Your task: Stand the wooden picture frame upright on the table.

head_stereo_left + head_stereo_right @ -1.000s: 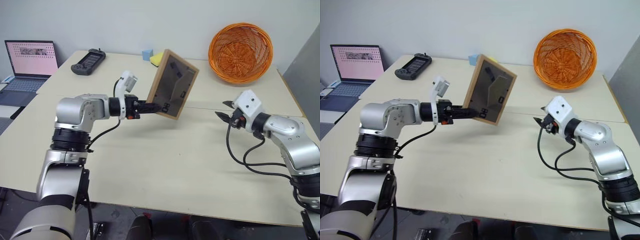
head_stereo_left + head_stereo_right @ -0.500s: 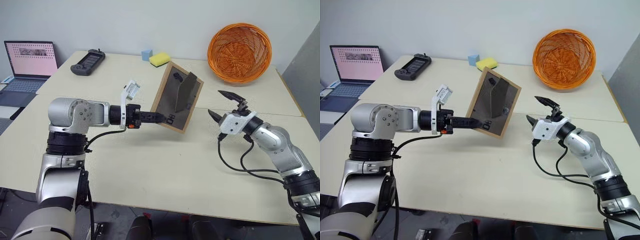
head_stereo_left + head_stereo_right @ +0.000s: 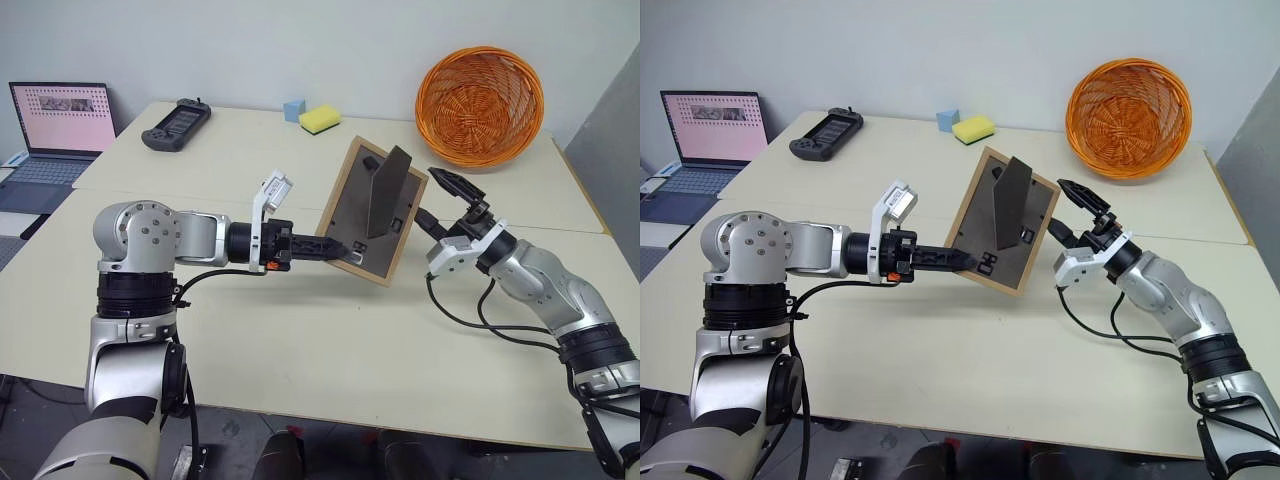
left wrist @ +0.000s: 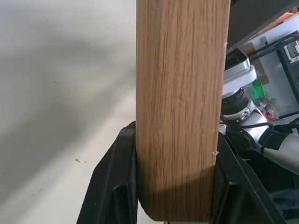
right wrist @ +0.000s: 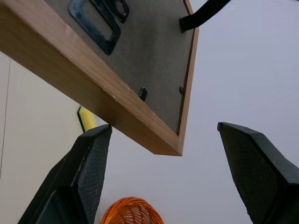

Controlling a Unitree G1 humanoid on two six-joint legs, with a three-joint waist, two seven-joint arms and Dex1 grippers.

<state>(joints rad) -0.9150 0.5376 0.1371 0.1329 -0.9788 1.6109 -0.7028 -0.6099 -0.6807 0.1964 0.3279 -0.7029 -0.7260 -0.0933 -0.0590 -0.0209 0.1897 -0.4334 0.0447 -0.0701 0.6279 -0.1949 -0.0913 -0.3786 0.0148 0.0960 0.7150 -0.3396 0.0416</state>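
Our left hand is clamped on the lower edge of the wooden picture frame; in the left wrist view the two black fingers press either face of the light-wood edge. We hold the frame in the air above the bench, tilted, with its dark grey back board facing us and the hinged prop leg swung out from that board. The frame's low corner looks to be clear of the bench, though we cannot be sure from this angle.

Our right hand sits just at three o'clock of the frame, fingers spread wide and gripping nothing. One finger reaches up beside the frame's right edge, the other lies lower, well above its bottom corner. In the right wrist view the frame's corner hangs between the two spread fingers without touching them.

Farther out, at about one o'clock, an orange wicker basket rests on its side on the bench. At twelve o'clock lie a yellow sponge and a small blue block beside it. At ten o'clock is a black handheld controller, and past the bench edge an open laptop.
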